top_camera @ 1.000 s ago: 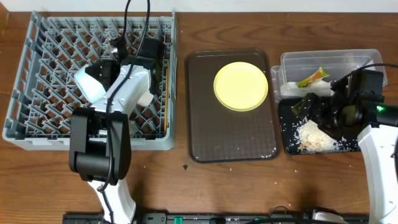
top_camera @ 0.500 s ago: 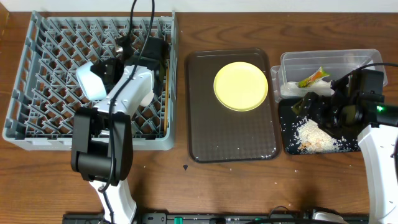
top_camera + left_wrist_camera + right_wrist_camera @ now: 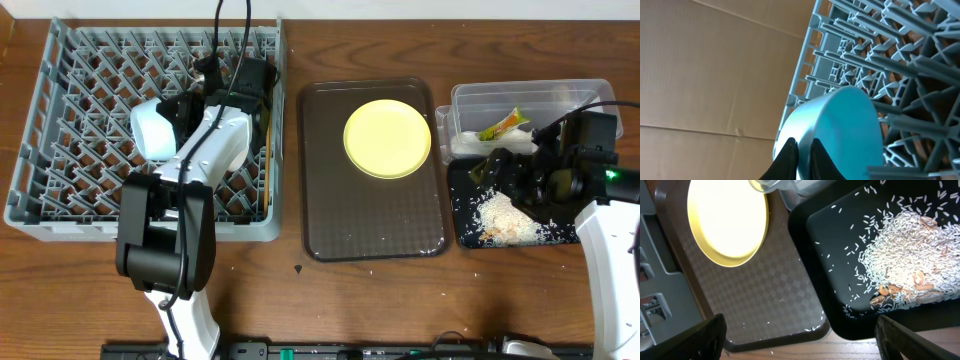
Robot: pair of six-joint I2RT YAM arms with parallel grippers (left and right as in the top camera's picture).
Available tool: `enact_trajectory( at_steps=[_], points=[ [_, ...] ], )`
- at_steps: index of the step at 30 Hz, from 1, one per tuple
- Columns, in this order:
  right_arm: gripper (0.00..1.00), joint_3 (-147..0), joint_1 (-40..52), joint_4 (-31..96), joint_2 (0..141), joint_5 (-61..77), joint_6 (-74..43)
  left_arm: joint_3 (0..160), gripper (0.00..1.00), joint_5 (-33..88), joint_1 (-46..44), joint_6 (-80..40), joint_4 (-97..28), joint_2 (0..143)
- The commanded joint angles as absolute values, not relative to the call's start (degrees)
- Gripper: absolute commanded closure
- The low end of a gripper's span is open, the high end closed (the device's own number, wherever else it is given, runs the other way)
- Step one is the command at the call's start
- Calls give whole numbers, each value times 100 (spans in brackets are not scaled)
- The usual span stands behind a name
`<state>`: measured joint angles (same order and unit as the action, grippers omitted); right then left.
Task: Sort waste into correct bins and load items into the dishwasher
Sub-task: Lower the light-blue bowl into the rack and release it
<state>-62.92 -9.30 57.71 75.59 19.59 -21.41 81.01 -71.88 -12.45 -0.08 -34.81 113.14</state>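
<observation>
My left gripper (image 3: 178,112) is shut on the rim of the light blue bowl (image 3: 153,130) and holds it on edge over the grey dish rack (image 3: 60,200). In the left wrist view the fingers pinch the bowl (image 3: 845,125) beside the rack's pegs (image 3: 900,60). The wooden chopsticks (image 3: 267,150) lie along the rack's right side. The yellow plate (image 3: 387,138) sits on the brown tray (image 3: 372,230). My right gripper (image 3: 497,168) is open and empty above the black tray (image 3: 465,215), which holds rice scraps (image 3: 505,220). The wrapper (image 3: 502,124) and the napkin (image 3: 468,140) lie in the clear tub (image 3: 590,95).
The right wrist view shows the plate (image 3: 727,220), the brown tray (image 3: 765,305) with loose grains, and the black tray (image 3: 840,280) with the rice pile (image 3: 910,245). A few grains and a dark crumb (image 3: 298,268) lie on the wooden table.
My left gripper has carried the blue bowl a little to the right and towards the back over the rack. The right arm has not moved.
</observation>
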Motion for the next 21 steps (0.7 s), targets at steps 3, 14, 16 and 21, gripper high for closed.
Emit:
enact_trajectory(
  at_steps=[3,14,16,21],
  points=[
    [7,-6283,-930,5763,7577,1997,-2053,8090,92,-6984,-1188,45,-3398,10945],
    [7,-6283,-930,5769,7577,1997,-2053,8090,92,-5581,-998,875,-3100,10704],
    [7,-6283,-930,5769,7577,1997,-2053,8090,92,-5623,-998,878,-3122,10704],
    [7,-6283,-930,5763,7577,1997,-2053,8090,92,-5916,-998,740,-3343,10704]
  ],
)
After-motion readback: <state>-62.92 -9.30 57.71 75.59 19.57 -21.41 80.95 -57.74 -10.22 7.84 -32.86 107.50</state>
